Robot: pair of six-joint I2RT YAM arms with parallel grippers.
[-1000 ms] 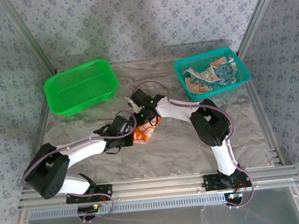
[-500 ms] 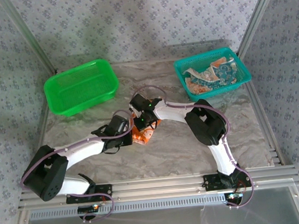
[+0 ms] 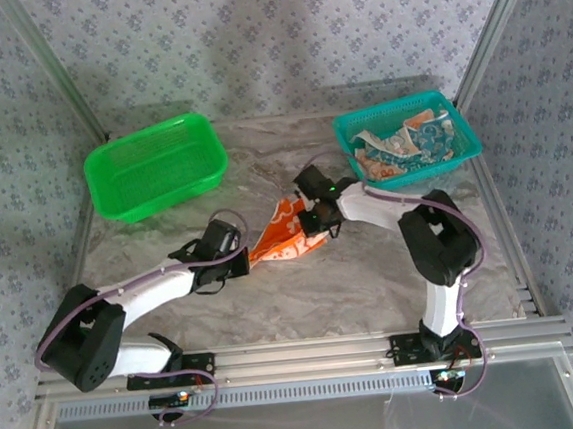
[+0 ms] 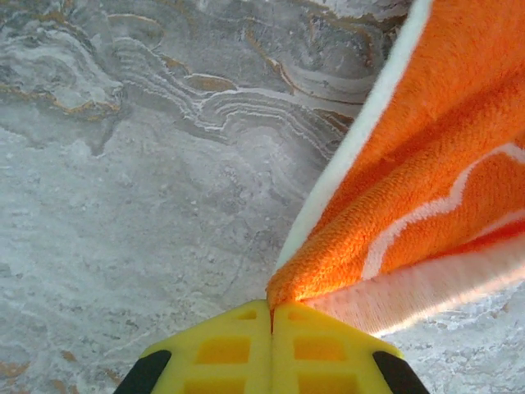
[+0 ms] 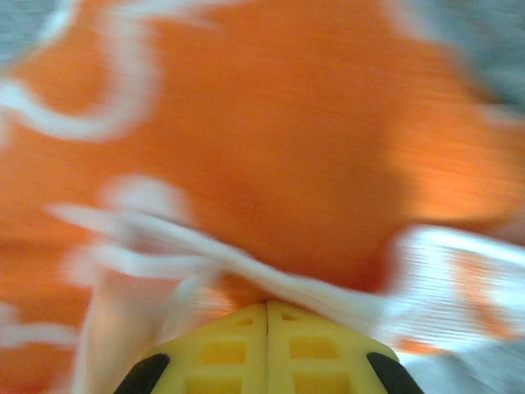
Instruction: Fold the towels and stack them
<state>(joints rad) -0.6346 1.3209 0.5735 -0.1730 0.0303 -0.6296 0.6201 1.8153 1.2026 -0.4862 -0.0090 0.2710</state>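
An orange towel with white flower prints (image 3: 283, 237) is stretched between my two grippers at the middle of the table. My left gripper (image 3: 246, 260) is shut on its left corner; in the left wrist view the yellow fingertips (image 4: 238, 328) pinch the orange towel (image 4: 426, 189) just above the marble surface. My right gripper (image 3: 312, 224) is shut on the towel's right edge; in the right wrist view the blurred orange cloth (image 5: 271, 139) fills the space ahead of the closed gripper (image 5: 267, 308). More towels (image 3: 406, 144) lie crumpled in the teal basket (image 3: 466, 139).
A green mesh basket (image 3: 157, 166) stands at the back left with nothing showing inside. The teal basket sits at the back right. Metal frame rails (image 3: 299, 354) run along the near edge, and patterned walls close in the sides.
My right gripper closed on the towel and pulled it to the right, spreading the bunched cloth out. The left gripper kept its hold and barely moved.
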